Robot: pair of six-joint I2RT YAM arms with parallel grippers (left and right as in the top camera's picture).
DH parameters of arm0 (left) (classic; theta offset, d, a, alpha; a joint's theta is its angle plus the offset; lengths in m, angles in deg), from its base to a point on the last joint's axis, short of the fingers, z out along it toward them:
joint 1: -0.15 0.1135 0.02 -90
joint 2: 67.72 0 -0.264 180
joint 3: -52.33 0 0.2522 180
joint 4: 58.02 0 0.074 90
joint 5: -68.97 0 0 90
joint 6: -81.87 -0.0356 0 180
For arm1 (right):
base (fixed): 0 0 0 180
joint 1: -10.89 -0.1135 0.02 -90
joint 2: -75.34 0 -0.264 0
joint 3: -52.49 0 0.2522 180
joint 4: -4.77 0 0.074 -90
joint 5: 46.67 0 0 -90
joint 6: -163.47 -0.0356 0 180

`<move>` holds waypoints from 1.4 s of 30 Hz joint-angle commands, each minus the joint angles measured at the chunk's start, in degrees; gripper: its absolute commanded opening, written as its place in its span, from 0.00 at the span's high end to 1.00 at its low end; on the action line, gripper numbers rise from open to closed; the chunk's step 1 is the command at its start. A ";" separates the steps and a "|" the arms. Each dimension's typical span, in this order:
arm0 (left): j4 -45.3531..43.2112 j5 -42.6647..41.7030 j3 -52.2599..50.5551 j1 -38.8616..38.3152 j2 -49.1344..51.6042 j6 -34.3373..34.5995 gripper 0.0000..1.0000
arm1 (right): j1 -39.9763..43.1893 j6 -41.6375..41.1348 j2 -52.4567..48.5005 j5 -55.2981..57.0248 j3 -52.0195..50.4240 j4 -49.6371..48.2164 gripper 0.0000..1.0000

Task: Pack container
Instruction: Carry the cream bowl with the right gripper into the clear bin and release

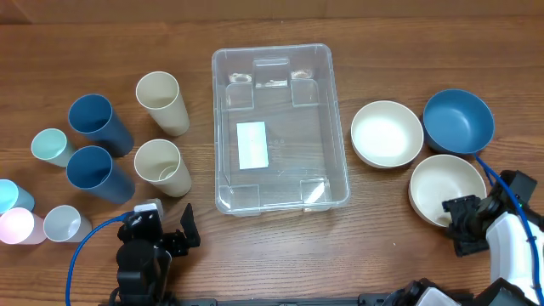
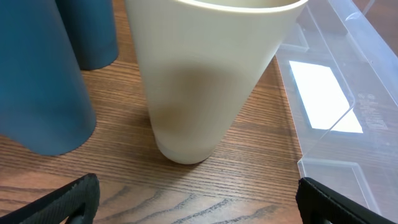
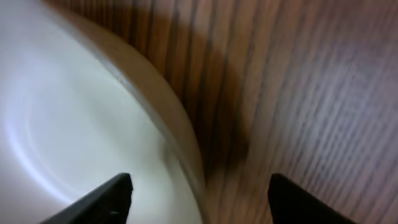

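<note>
Front edge: left gripper (image 1: 167, 224), jaws apart, faces a cream cup (image 1: 161, 167); right gripper (image 1: 460, 223), jaws apart, straddles a cream bowl (image 1: 442, 185) rim.

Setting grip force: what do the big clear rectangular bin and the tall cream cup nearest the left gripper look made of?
The clear rectangular bin looks like glossy moulded plastic: the wooden table and a white label show through, and its walls catch glints. The tall cream cup looks like opaque plastic, satin finish: smooth wall, soft shading, no glare; ceramic cannot be ruled out.
</note>
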 commanded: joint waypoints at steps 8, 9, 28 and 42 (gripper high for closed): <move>-0.04 -0.50 -0.15 0.31 -0.57 0.52 0.00 | 0.11 -0.20 0.76 0.39 -2.32 -1.73 0.96; -0.04 -0.50 -0.15 0.31 -0.57 0.52 0.00 | 0.11 0.31 1.68 0.39 -2.25 -0.57 0.96; -0.04 -0.50 -0.15 0.31 -0.57 0.52 0.00 | -39.06 16.85 2.99 -14.38 49.18 19.65 0.96; -0.04 -0.48 -0.15 0.31 -0.57 0.52 0.00 | -57.96 19.26 -44.81 -1.73 60.98 -7.61 0.96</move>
